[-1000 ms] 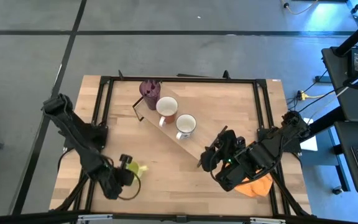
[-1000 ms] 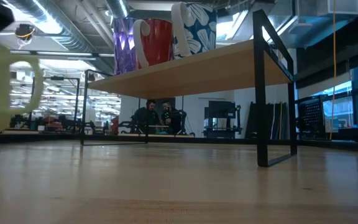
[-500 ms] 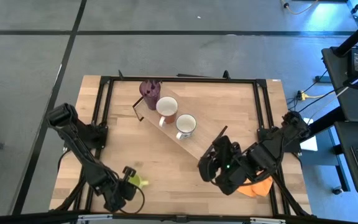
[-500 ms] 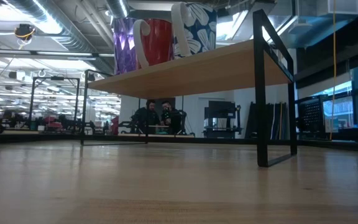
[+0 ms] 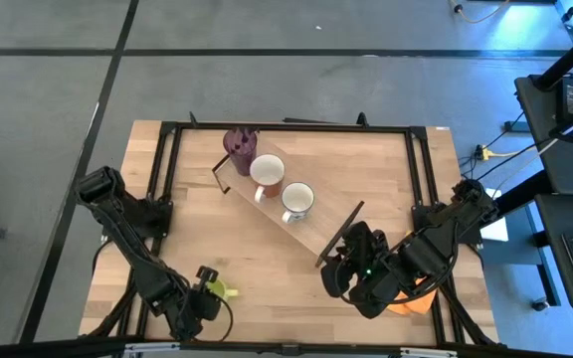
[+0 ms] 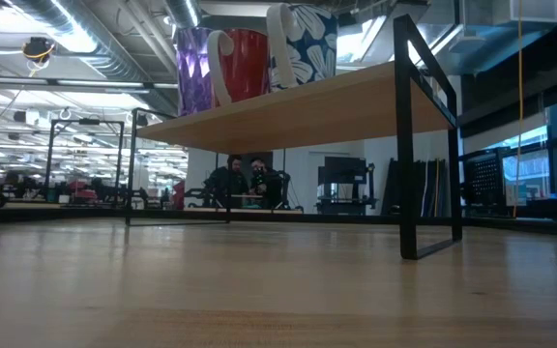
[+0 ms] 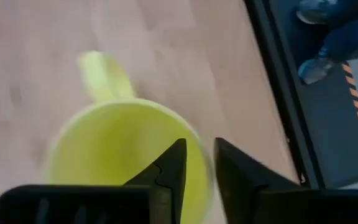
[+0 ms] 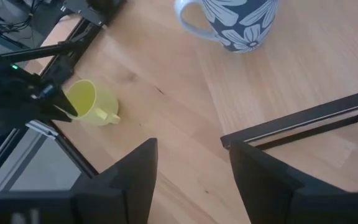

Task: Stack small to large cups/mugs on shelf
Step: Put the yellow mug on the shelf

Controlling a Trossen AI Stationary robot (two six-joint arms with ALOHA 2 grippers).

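yellow-green mug at the near left, three vessels lined up on the shelf

the yellow-green mug (image 5: 223, 289) sits on the table (image 5: 267, 268) close to its near edge, left of centre, with its handle pointing away from the left arm. the left gripper (image 7: 197, 167) is right over the mug's rim: one finger dips inside the mug and the other stands just outside the wall, with a narrow gap between them. whether the fingers press the rim or have let go of it cannot be told.

the shelf (image 5: 321, 234) runs diagonally across the table from far left to near right, with dark metal bars at its short ends. three vessels stand on it in a row. the purple tumbler (image 5: 239, 146) is at the far-left end, the brown mug (image 5: 267, 173) with a white inside is just beside it, and the blue floral mug (image 5: 297, 200) with a white inside comes next. the near-right part of the shelf is bare wood. from table height the same three show on top of the plank, close together.

the right gripper (image 8: 191, 163) hovers just off the near-right end of the shelf, its fingers half open and holding nothing. an orange cloth (image 5: 413, 301) lies under the right arm at the near right of the table.

two people (image 6: 246, 180) sit far off in the room beyond the table.
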